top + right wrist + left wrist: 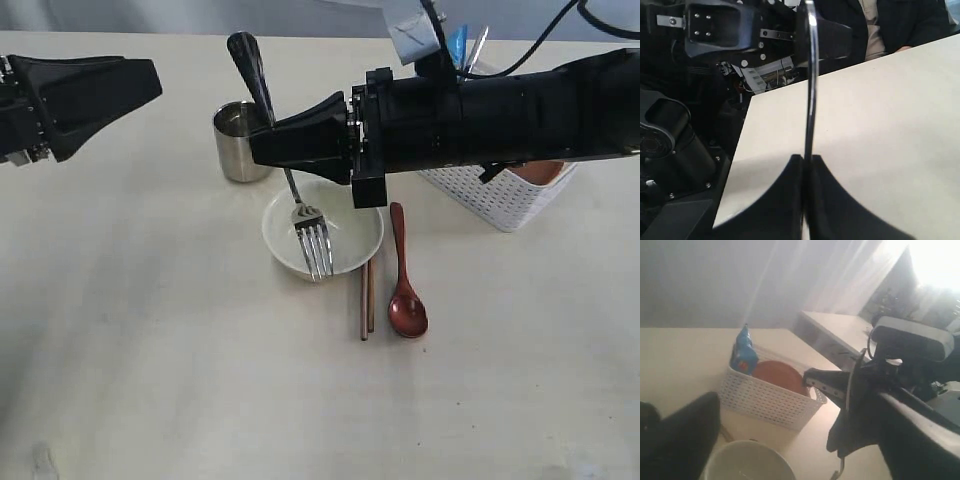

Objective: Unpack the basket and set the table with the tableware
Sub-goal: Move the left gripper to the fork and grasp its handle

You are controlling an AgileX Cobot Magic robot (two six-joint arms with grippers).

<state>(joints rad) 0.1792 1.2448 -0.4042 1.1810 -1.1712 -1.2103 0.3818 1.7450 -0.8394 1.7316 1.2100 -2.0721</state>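
Front of table [150, 350]: bare from near edge up to the place setting, widest on the left side. Open room there.

Mid table: spoon [405, 300], bowl end nearest, handle pointing away. Chopsticks [366, 300] lie parallel just beside it on the left, their far ends hidden under the bowl's rim. Bowl [350, 225] sits right behind them, no gap.

Over bowl: fork [312, 238], tines down above the near rim, shaft tilted, handle end up and back. Whether the tines touch the bowl, cannot tell. Right gripper [268, 142] is clamped on the shaft midway, jaws pressed together on the thin metal; the right wrist view confirms this. Right arm lies across the scene from the right and covers the bowl's far right rim.

Behind bowl: cup [238, 145], upright, near the bowl's far left rim, partly behind the gripper tip.

Far right: basket [480, 195], mostly hidden by the arm, with only its near wall and corner showing. Inside, the left wrist view shows a brown plate [780, 376] leaning and a blue bag [744, 355] upright at one end. Other contents are too hidden to name.

Far left: left gripper [140, 85], raised, well apart from everything. It reads as one dark wedge and only one finger [685, 435] shows in its own view, but the jaws are well open.
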